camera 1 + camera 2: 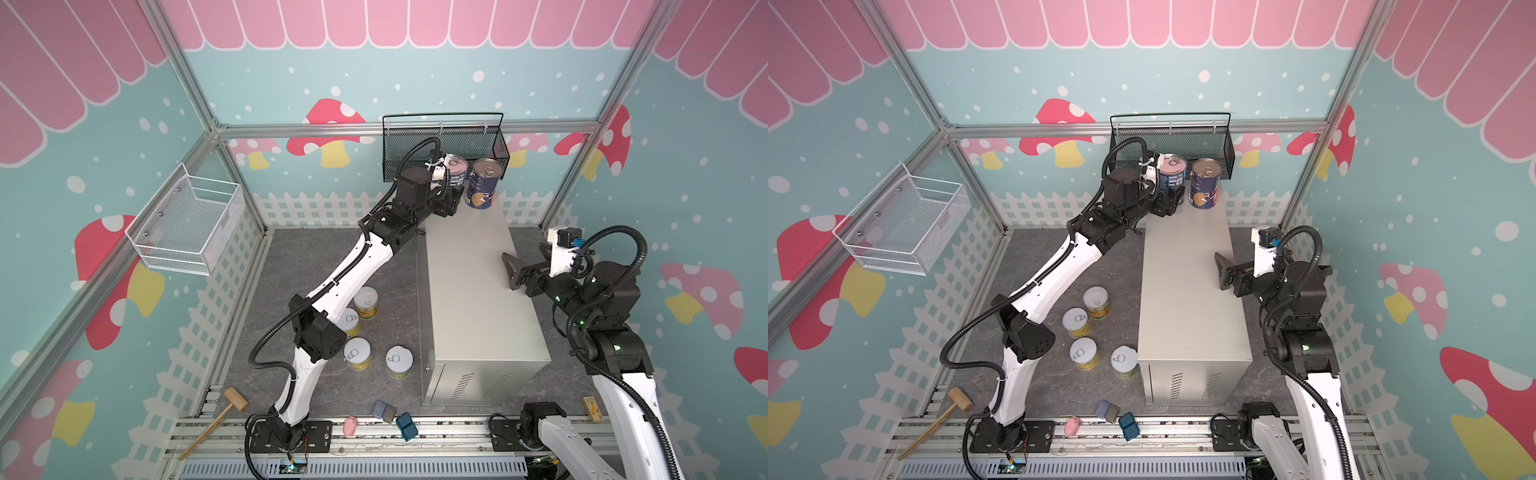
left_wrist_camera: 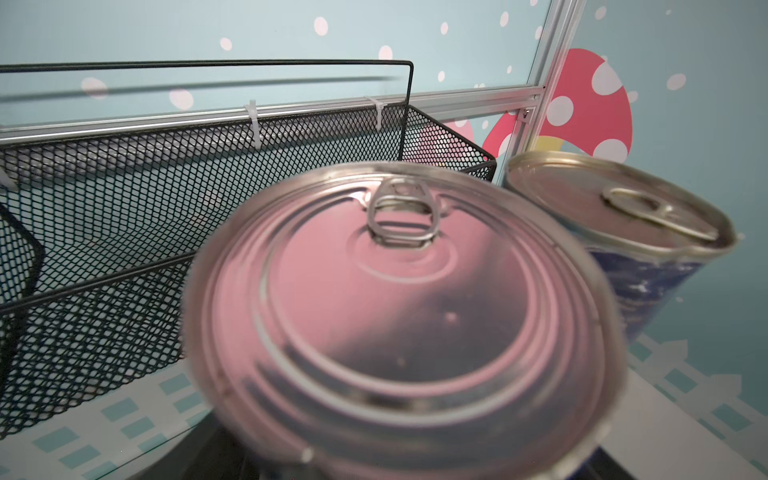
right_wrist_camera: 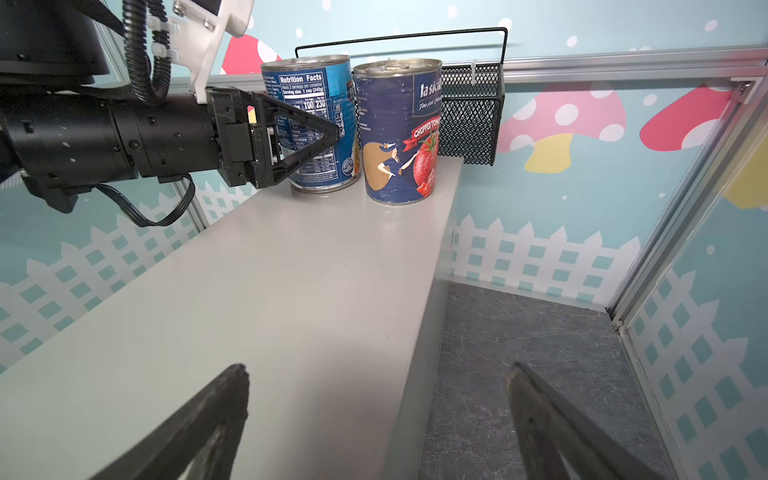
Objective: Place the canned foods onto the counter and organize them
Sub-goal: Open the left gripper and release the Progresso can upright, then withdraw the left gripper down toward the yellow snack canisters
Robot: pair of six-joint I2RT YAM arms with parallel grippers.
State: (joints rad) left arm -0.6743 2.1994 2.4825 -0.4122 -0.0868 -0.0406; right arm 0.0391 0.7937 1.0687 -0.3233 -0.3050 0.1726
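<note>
Standing on the floor beside the counter's (image 1: 478, 291) near left corner are four short yellow cans (image 1: 357, 353), upright and not yet placed. Midway along the counter's right edge hovers the right hand (image 1: 509, 272), its fingers wide apart and empty. At the far end stand two tall blue cans: the nutrition-label can (image 3: 309, 95) toward the far left corner, and the tomato can (image 3: 399, 133) just beside it, close to the right edge. The left hand (image 3: 328, 133) is clamped on the side of the nutrition-label can, whose base rests on the counter.

Likely hazards: a sideways drag of the gripped can would push its neighbour toward the right edge and off it. A lift could strike the black mesh basket (image 3: 469, 116) hanging just behind the far edge.

Count: six cans (two blue, placed; four yellow, on the floor); two hands; one counter.
</note>
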